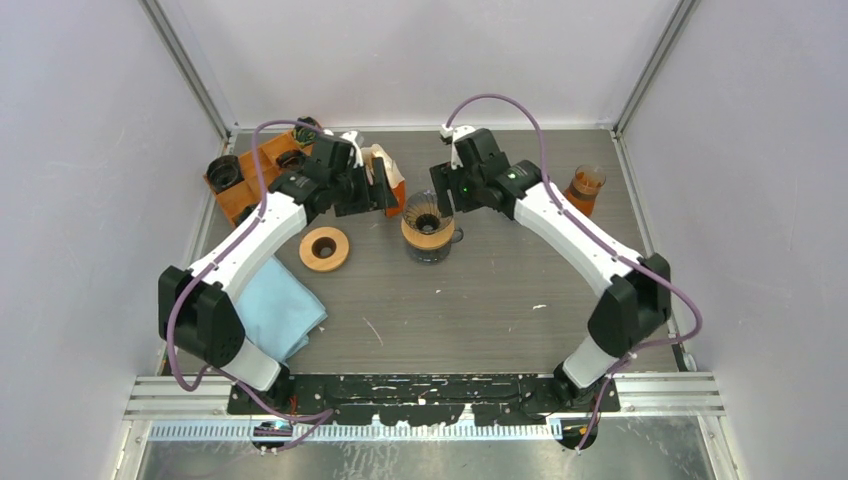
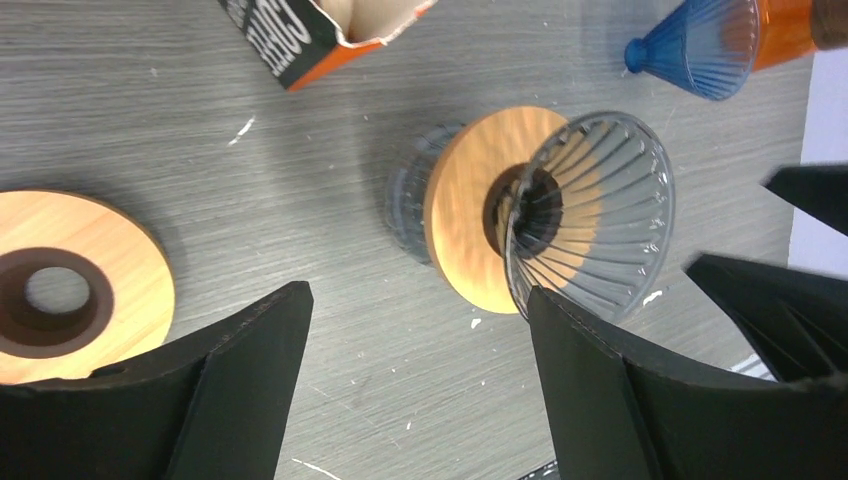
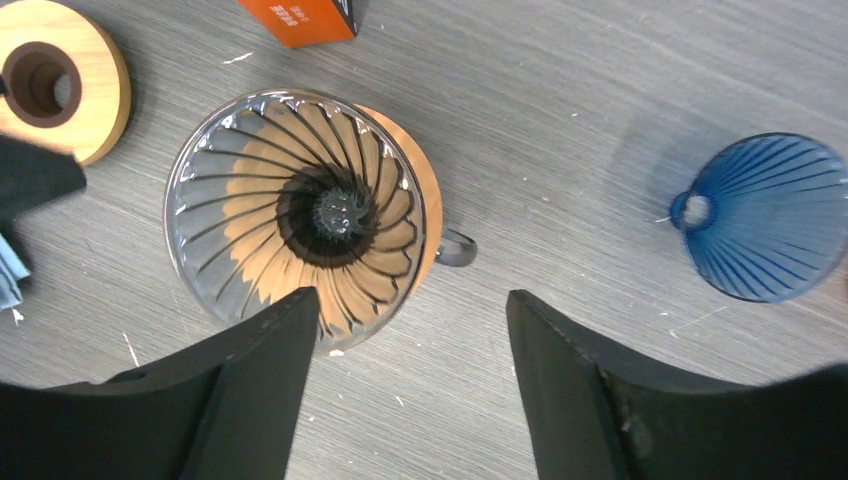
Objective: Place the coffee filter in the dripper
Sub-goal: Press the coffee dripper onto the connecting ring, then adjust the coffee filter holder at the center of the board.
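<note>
Glass dripper (image 3: 300, 215) on its wooden collar stands near the middle of the grey desk (image 1: 480, 300). Its ribbed cone lets the wood show through, and a small handle sits at its 3 o'clock in the right wrist view. Seen from overhead, the left fingers (image 2: 250, 390) hang at the dripper's 10 o'clock, spread wide with nothing between them. The right fingers (image 3: 250, 390), likewise parted and holding nothing, hover at its 1 o'clock. Cream paper filters (image 1: 378, 155) show inside a torn-open orange-and-black box (image 1: 397, 195) at the dripper's 11 o'clock, just behind the left fingers and apart from the dripper. A wooden ring (image 1: 324, 248) with a dark centre hole lies flat at the dripper's 9 o'clock. A light blue cloth (image 1: 280, 310) is spread at 8 o'clock beside the left arm. An orange tray (image 1: 240, 195) carrying dark cups sits farther out toward 10 o'clock, by the desk's left edge. At about 3 o'clock, well apart from the dripper, a blue ribbed cone (image 3: 770, 215) rests beside an orange vessel (image 1: 582, 195).
</note>
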`<state>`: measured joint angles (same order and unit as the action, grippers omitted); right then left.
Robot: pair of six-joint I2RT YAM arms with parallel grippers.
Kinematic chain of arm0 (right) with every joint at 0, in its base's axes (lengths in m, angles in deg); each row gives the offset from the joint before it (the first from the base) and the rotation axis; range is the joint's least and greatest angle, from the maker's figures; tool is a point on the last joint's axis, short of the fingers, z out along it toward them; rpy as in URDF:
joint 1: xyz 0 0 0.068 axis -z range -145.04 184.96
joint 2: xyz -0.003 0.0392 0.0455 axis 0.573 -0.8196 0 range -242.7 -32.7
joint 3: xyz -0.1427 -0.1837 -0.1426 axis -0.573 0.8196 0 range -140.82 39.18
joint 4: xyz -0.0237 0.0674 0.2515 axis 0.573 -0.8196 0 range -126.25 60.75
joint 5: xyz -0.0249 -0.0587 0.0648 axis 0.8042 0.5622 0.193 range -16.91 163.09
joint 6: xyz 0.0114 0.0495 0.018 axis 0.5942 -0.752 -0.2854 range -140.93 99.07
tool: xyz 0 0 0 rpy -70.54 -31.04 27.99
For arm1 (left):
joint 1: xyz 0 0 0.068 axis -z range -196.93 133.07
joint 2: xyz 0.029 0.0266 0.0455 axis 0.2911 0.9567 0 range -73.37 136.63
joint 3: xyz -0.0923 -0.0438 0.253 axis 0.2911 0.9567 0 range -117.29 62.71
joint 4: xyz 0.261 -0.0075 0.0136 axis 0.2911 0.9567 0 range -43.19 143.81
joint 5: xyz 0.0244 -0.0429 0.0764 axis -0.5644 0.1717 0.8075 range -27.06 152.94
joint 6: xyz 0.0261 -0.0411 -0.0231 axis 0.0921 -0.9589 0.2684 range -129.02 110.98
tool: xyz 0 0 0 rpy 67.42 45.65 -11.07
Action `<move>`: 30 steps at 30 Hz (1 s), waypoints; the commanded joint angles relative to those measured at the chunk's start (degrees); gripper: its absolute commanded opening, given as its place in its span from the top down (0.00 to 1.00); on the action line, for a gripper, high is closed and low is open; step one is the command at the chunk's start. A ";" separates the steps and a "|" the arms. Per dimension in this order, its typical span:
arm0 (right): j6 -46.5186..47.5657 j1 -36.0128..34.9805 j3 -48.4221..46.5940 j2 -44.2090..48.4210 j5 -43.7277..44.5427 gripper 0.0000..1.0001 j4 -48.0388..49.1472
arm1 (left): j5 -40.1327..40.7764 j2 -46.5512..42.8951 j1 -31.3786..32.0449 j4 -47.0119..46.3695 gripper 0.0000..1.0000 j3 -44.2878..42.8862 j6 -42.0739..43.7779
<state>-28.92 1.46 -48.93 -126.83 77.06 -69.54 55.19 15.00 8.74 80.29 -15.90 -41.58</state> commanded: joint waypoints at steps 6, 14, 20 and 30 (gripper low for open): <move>2.59 0.21 9.99 13.25 7.79 0.09 8.99 | 2.51 2.92 -4.35 -4.33 0.18 -3.40 0.03; 3.89 0.19 20.78 21.97 12.01 0.04 15.49 | 3.94 11.18 -5.57 -5.16 0.22 -10.36 0.37; 5.16 0.23 26.80 27.48 13.46 0.03 17.52 | 4.82 16.97 -6.05 -5.06 0.28 -15.46 0.42; 6.45 0.26 32.11 31.82 16.53 0.01 17.84 | 5.90 24.88 -6.34 -0.92 0.54 -23.52 3.46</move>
<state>-23.50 1.59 -17.72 -97.36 91.00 -54.96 59.78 39.07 2.78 78.45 -35.19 -40.36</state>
